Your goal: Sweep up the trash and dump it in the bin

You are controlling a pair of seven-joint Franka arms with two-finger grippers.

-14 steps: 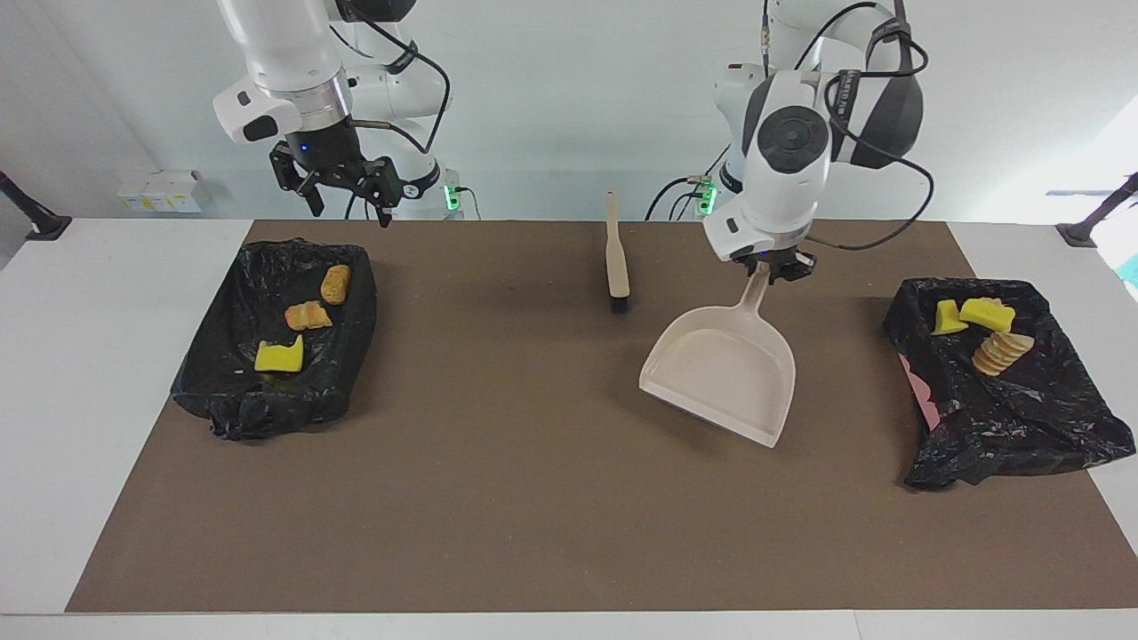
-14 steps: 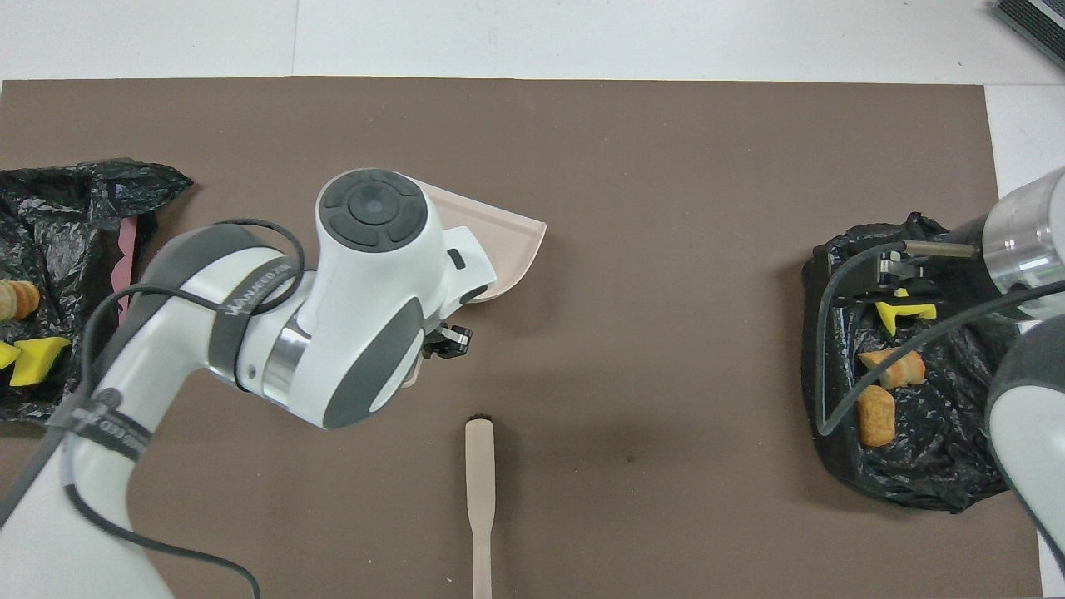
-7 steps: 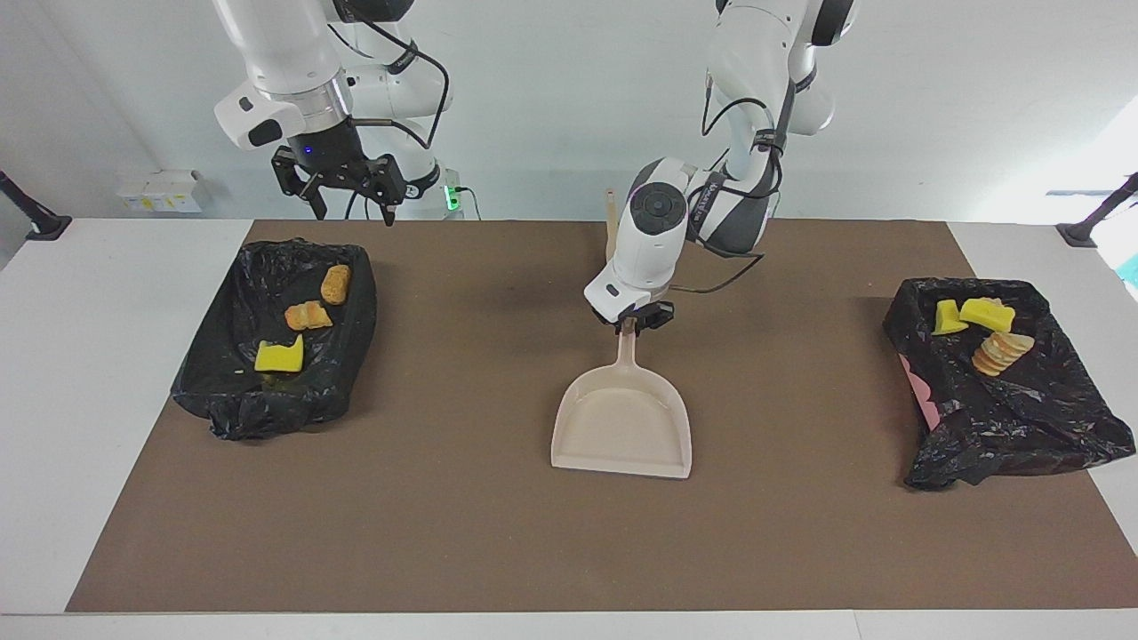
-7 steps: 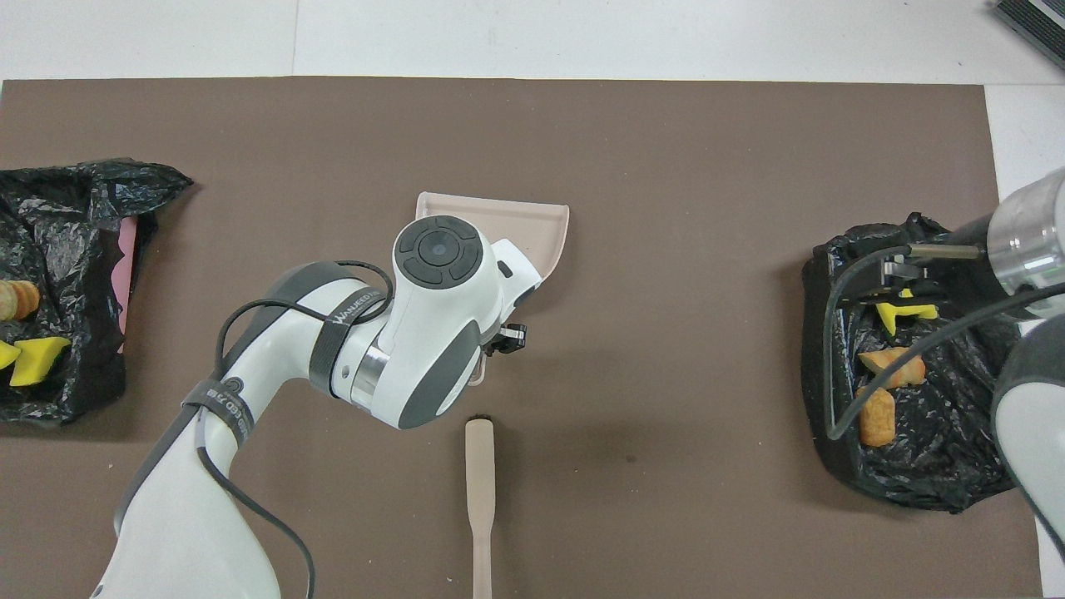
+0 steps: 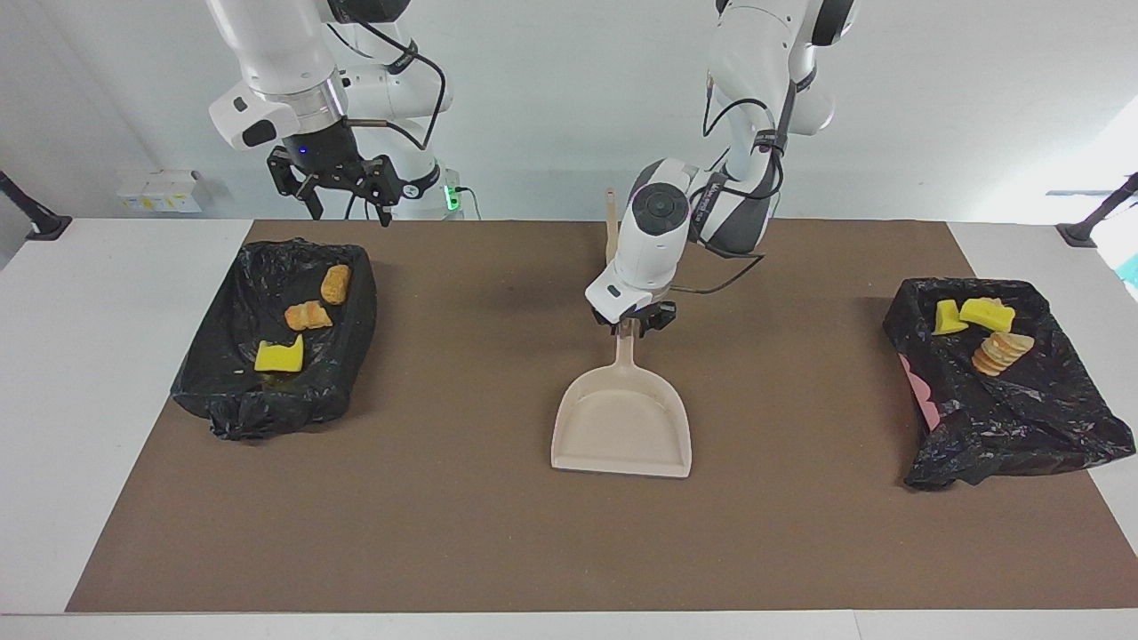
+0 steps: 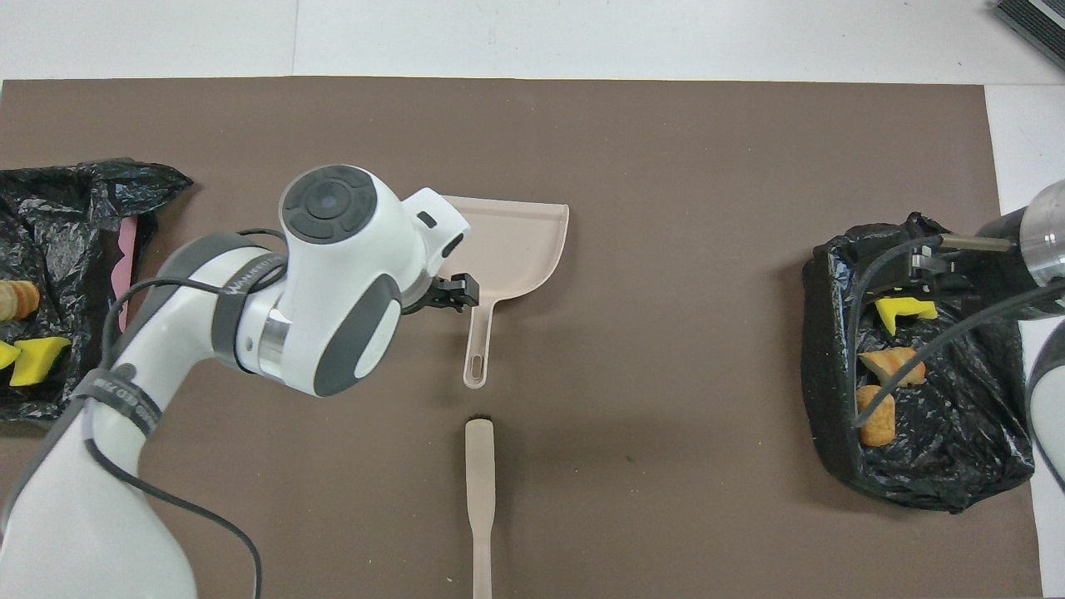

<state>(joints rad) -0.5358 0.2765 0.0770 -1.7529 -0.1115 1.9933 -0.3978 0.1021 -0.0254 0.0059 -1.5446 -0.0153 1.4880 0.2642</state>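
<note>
Overhead view: left gripper hangs released beside the dustpan mid-desk; trash sits binned; right gripper waits open; retreat seems next.

Beige dustpan, brown mat, black bags, yellow and orange trash.

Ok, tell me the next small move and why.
Probably lift the left tool straight up off the dustpan handle. The dustpan lies flat and empty mid-table, the brush lies nearer the robots, and the trash sits in the two bag-lined bins; the right tool waits over one bin.
</note>
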